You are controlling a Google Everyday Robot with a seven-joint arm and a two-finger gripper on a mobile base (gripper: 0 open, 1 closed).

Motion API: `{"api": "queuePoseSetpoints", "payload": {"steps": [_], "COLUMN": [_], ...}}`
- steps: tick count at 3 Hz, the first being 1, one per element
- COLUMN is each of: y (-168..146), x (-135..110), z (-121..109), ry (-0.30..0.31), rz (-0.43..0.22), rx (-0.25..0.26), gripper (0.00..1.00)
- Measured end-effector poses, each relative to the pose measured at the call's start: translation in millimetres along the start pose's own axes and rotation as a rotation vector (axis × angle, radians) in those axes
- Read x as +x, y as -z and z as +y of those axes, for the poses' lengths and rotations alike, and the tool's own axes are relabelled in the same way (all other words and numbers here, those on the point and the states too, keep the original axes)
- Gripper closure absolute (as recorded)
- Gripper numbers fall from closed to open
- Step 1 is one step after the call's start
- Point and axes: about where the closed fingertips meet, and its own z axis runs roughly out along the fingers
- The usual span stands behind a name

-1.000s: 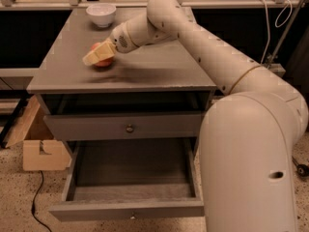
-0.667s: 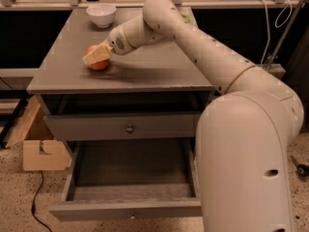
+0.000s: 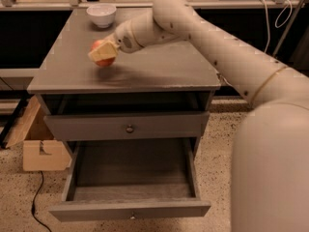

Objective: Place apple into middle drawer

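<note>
Claw (image 3: 101, 54) edged right over the cabinet (image 3: 164, 69); apple (image 3: 107, 62) gripped within it

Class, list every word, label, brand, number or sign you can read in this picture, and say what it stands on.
No readable text anywhere: none on the grey wooden cabinet, the small white bowl, the brown cardboard box or the robot's cream arm.
The gripper, over the cabinet top's left side, is shut on the round red-orange apple; neither bears a label.
</note>
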Motion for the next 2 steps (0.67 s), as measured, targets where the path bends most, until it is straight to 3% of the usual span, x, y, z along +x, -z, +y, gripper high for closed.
{"api": "queuePoseSetpoints", "payload": {"steps": [1,2], "y": [65,99], "x": [-7,23], "z": [28,65], "ry": [0.022,-0.026], "rz": [-0.07,-0.112], "rx": [0.08,0.087], "gripper": [1.0,1.0]}}
